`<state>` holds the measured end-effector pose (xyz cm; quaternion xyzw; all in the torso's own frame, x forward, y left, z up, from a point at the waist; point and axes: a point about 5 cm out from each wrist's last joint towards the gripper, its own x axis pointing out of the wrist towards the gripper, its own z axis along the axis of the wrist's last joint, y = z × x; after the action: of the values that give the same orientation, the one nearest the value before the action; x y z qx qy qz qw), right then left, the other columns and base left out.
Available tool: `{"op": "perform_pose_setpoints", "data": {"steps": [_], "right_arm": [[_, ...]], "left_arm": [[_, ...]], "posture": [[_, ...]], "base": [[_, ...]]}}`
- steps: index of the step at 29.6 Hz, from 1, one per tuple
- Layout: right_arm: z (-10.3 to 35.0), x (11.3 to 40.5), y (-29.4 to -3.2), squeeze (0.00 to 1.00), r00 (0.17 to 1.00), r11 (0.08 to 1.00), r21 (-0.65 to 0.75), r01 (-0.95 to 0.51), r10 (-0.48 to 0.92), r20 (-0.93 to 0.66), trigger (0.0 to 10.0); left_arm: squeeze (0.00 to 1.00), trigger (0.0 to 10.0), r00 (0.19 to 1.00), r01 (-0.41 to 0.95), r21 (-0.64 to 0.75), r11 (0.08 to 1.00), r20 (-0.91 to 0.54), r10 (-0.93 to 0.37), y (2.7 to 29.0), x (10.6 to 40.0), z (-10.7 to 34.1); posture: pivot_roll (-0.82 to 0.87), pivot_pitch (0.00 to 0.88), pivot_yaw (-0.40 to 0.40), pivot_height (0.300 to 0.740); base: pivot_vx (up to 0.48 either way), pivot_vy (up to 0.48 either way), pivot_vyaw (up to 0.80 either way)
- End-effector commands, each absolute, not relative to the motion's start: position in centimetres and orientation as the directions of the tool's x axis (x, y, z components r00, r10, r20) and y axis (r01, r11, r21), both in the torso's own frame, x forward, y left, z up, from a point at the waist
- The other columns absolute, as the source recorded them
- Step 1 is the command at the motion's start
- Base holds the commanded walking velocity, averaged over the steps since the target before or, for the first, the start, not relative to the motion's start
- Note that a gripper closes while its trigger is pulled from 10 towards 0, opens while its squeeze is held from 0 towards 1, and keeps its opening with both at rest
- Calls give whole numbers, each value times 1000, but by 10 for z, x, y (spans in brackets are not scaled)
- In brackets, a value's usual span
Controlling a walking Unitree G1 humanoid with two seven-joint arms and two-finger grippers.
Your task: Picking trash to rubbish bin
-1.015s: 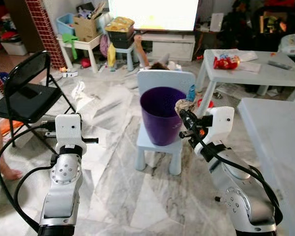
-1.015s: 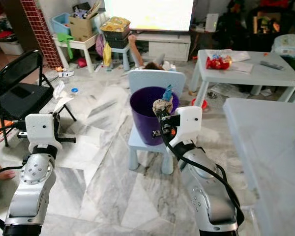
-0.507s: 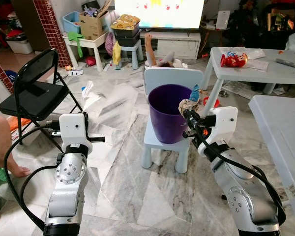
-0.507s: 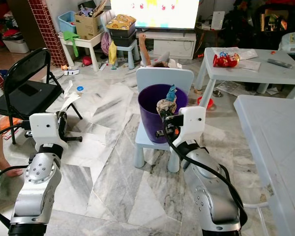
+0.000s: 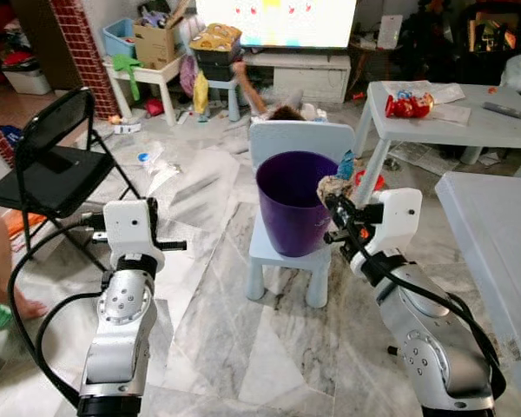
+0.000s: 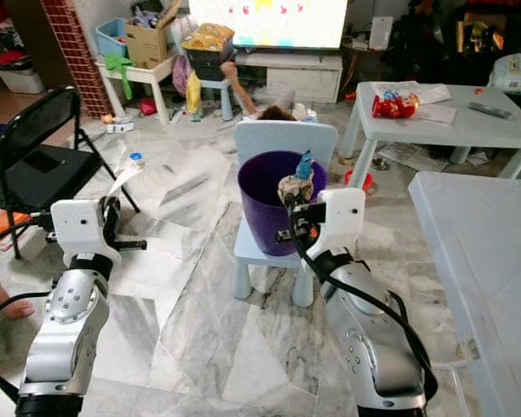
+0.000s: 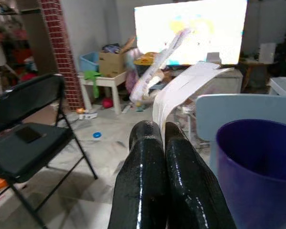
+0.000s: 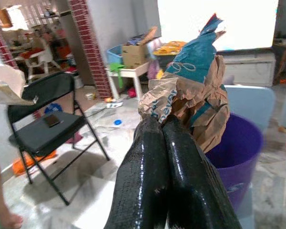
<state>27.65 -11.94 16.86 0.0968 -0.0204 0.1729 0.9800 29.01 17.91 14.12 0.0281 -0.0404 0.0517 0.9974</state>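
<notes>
Right gripper [image 8: 163, 125] clamps crumpled wrapper [image 8: 193, 93] beside purple bin [image 5: 293, 202].

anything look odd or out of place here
The purple plastic bin stands on a small pale blue child's chair, not on the floor. Crumpled white paper is held in the left gripper's fingers, above the marble floor.

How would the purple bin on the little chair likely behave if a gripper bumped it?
The purple bin looks like thin plastic, so probably light. It stands tall on the small chair, so a push near its rim might tip or slide it off.
</notes>
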Motion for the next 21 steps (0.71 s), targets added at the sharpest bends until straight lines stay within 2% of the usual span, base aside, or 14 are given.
{"op": "perform_pose_setpoints", "data": {"steps": [1,21], "right_arm": [[174,276,-119,0,938,922,176,-344,332,94,0],[171,275,-119,0,942,923,188,-337,327,83,0]], "left_arm": [[0,0,992,-100,49,994,81,95,178,290,141],[0,0,994,-81,43,996,70,78,177,291,140]], "posture": [[55,24,11,740],[56,31,18,740]], "base": [[480,0,0],[480,0,0]]}}
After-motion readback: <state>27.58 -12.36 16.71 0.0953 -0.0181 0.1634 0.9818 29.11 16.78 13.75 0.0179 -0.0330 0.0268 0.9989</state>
